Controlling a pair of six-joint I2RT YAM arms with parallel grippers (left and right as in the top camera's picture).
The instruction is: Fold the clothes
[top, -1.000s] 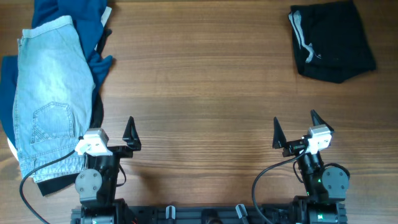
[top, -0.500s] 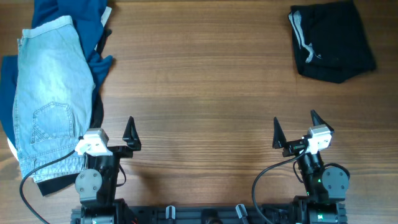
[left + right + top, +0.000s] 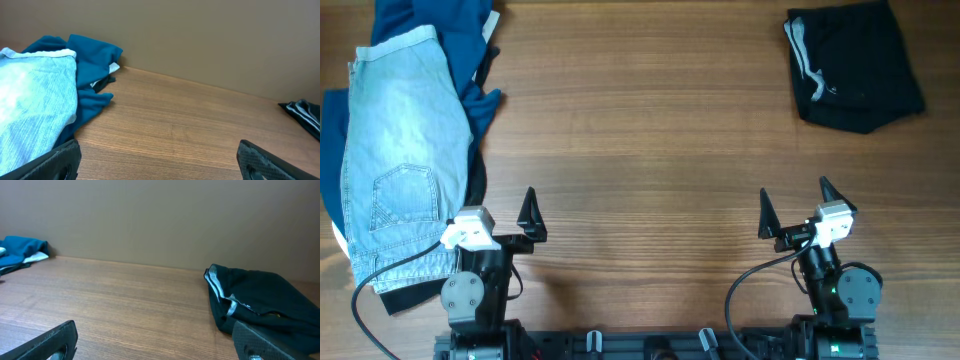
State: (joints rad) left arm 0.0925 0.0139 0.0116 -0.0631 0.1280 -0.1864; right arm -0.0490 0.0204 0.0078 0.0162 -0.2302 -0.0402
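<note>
Both arms at the bottom edge, jaws wide and empty, nothing gripped.
The denim shorts point(image 3: 400, 150) lie at far left on top of the dark-blue shirt point(image 3: 425, 30), with the black shorts point(image 3: 855, 65) at upper right. If the left gripper point(image 3: 500, 215) pinches too deep, it may catch the shirt too and drag both, while the right gripper point(image 3: 795, 205) looks too far away to help.

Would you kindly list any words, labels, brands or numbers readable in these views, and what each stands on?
No text is readable anywhere.
Black shorts: tiny pale mark, too small to read.
Blue shirt: white patch like a tag, too blurred to read.
Denim shorts: no label in view.
</note>
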